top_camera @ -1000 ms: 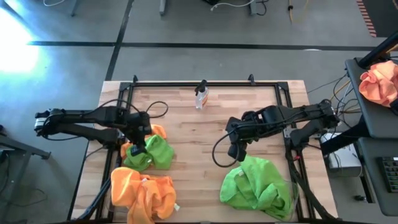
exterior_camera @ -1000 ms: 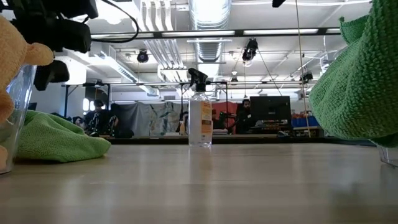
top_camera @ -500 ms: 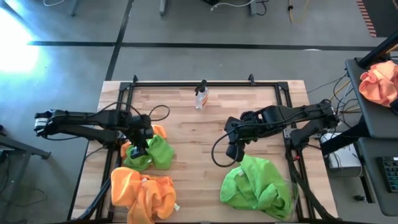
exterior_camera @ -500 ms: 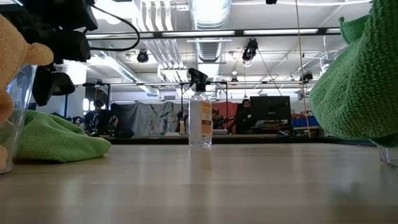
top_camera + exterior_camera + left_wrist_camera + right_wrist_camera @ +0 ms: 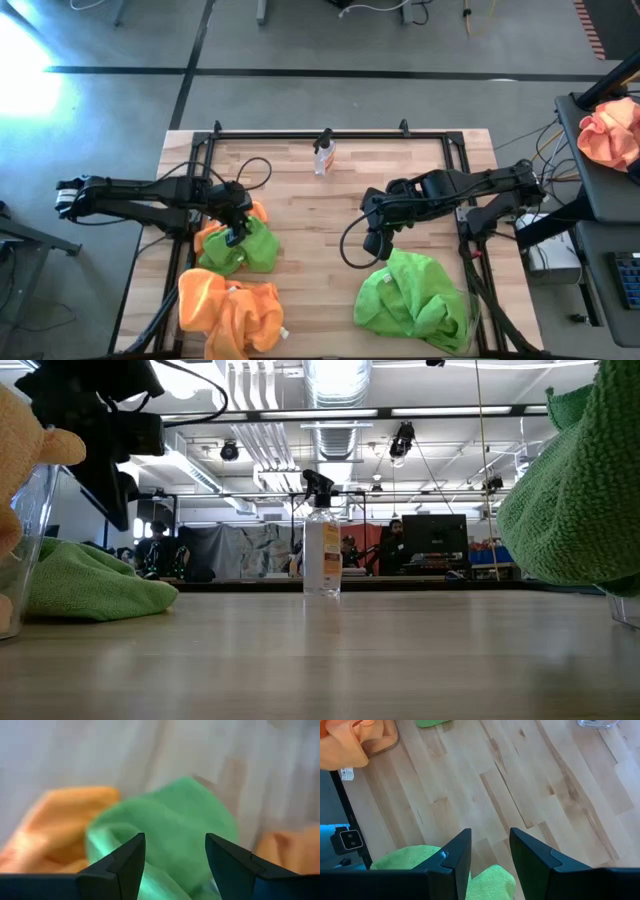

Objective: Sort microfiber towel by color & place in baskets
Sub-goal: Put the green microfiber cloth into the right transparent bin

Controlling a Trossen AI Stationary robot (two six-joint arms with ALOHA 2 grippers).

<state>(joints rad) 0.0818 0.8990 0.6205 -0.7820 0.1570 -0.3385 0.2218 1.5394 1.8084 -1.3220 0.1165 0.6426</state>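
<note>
A lime green microfiber towel [image 5: 250, 248] lies crumpled on the table at the left, overlapping an orange one [image 5: 212, 238]. My left gripper [image 5: 236, 233] hangs open just above them, pointing steeply down; its wrist view shows the green towel [image 5: 165, 832] ahead of the fingers and orange cloth [image 5: 60, 827] beside it. My right gripper [image 5: 378, 246] hovers open above the bare wood, just beyond the far edge of the green pile [image 5: 415, 298] in the right basket [image 5: 625, 610]. The left basket [image 5: 35, 530] holds several orange towels [image 5: 230, 315].
A small clear spray bottle [image 5: 323, 156] stands at the far middle of the table. A black frame [image 5: 330, 134] borders the table's far and side edges. Bare wood [image 5: 320, 230] lies between the two arms. A peach cloth bundle [image 5: 610, 135] sits off the table at the right.
My left gripper has tipped further downward and sunk a little toward the green towel, still open. The towels have not moved.
</note>
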